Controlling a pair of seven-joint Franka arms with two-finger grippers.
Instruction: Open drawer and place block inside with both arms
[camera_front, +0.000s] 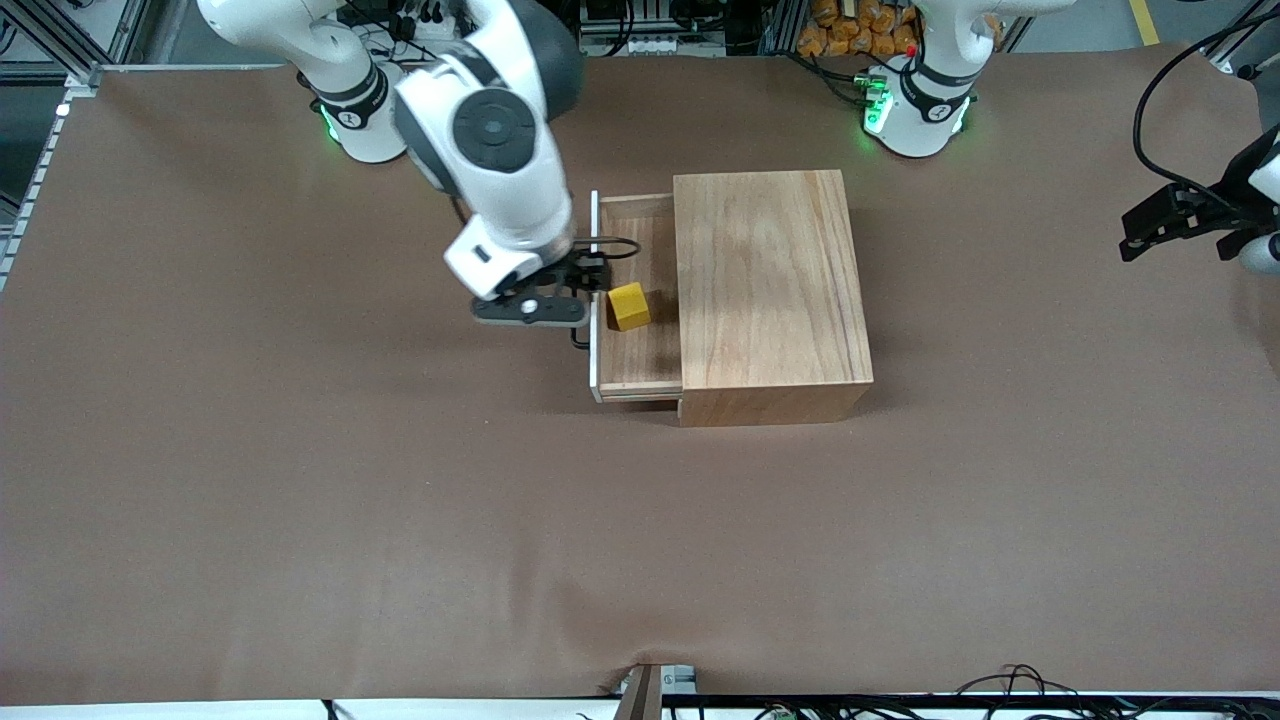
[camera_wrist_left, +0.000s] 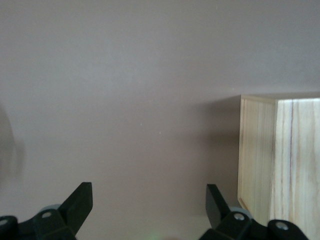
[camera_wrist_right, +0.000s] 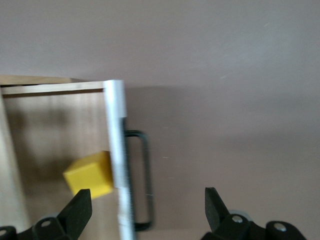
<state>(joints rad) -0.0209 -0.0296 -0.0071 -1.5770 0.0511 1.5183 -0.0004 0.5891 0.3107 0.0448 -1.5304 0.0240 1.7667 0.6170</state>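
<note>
Drawer (camera_front: 640, 300) stood pulled out of the wooden box (camera_front: 770, 300) toward the right arm's end of the tabletop (camera_front: 400, 520), its white front panel (camera_front: 595, 300) forming the outer edge. From my remote seat I saw a wide bare stretch of brown tabletop between the front camera and the box's near edge, with plenty of room to move.

Inside the drawer the block (camera_front: 629, 306) sat on the tray floor, close against the front panel and clear of the box's opening; the right wrist view showed one corner touching or nearly touching the panel. The black wire handle (camera_wrist_right: 142, 180) stuck out from the panel.

The right gripper (camera_front: 560, 290) hung over the handle and panel edge, fingers spread wide and holding nothing.

The left gripper (camera_front: 1185, 225) waited over the tabletop's edge at the left arm's end, well apart from the box, with its fingers (camera_wrist_left: 80, 202) apart and empty.
</note>
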